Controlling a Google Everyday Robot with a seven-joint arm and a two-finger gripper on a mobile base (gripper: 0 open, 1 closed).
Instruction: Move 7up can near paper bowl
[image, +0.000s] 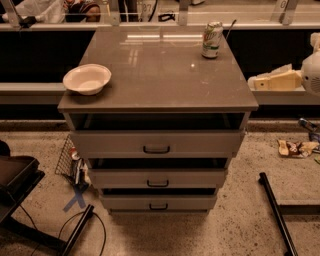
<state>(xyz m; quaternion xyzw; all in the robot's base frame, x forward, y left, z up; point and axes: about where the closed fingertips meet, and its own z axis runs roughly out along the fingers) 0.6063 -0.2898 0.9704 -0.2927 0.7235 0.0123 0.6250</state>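
Note:
The 7up can (212, 39) stands upright at the far right corner of the grey cabinet top (160, 75). The paper bowl (87, 78) sits near the front left edge of the same top, far from the can. My gripper (256, 82) is off the right side of the cabinet, well above the height of the top, pointing left toward it. It is well short of the can and holds nothing that I can see.
The cabinet has three drawers (156, 145) slightly pulled out. A counter runs behind it. A wire basket (70, 162) leans at the lower left. Litter (297, 147) lies on the floor at right, and a black bar (277, 215) at lower right.

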